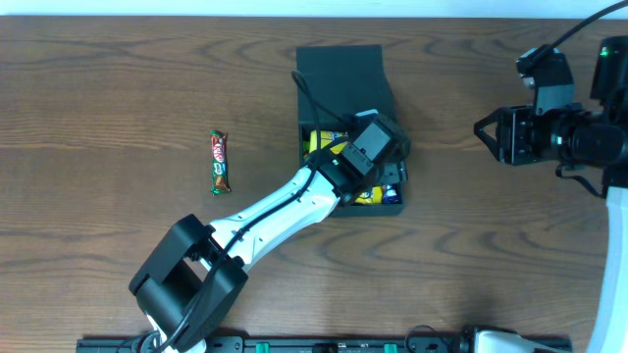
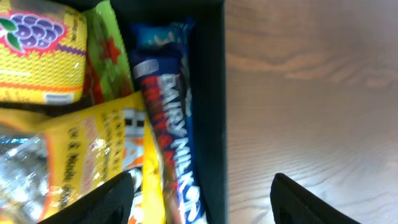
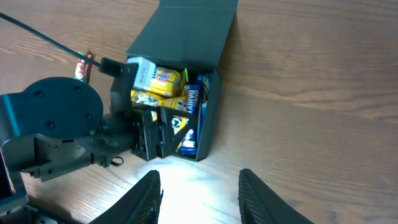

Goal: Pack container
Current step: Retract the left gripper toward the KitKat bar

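The dark green container (image 1: pixel 339 71) stands at the table's middle, its flap lid folded back, with yellow packets and a blue Dairy Milk bar (image 2: pixel 168 124) inside. It also shows in the right wrist view (image 3: pixel 186 31). My left gripper (image 1: pixel 385 137) hovers over the container's right part, open and empty; in the left wrist view its fingertips (image 2: pixel 202 202) straddle the container's right wall (image 2: pixel 214 106). My right gripper (image 1: pixel 488 132) is open and empty at the far right, well away from the container; its fingers (image 3: pixel 199 193) hang over bare table.
A red and green snack bar (image 1: pixel 220 162) lies on the wood table to the left of the container. The right arm's gripper, wrist and forearm (image 1: pixel 599 118) fill the right edge.
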Available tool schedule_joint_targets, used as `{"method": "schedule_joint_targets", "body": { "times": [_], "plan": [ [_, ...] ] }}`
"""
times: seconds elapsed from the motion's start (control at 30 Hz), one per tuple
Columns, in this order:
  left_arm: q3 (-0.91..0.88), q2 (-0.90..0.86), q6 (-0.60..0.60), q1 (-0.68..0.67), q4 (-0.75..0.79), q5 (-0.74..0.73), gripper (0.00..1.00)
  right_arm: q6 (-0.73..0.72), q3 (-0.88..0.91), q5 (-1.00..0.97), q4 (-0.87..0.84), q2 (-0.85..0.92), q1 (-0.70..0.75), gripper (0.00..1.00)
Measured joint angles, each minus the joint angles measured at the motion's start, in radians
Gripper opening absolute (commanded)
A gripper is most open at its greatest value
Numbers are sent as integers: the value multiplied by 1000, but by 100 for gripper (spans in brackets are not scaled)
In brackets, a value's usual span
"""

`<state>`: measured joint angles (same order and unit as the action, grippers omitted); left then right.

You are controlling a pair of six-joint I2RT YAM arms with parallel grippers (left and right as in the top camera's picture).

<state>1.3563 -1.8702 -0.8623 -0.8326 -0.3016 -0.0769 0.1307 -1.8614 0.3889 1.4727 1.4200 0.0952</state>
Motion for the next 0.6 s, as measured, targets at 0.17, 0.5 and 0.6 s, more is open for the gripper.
{"method": "schedule_joint_targets", "body": {
  "times": [0.17,0.5,0.6],
  "plan": [
    [71,204,182,73,-417,141,80,0,0,0,6,0,0,40],
    [-290,528,484,616,-422,231,96,0,0,-1,11,0,0,41],
    [-383,436,520,621,-330,198,96,0,0,0,11,0,0,41]
  ]
}}
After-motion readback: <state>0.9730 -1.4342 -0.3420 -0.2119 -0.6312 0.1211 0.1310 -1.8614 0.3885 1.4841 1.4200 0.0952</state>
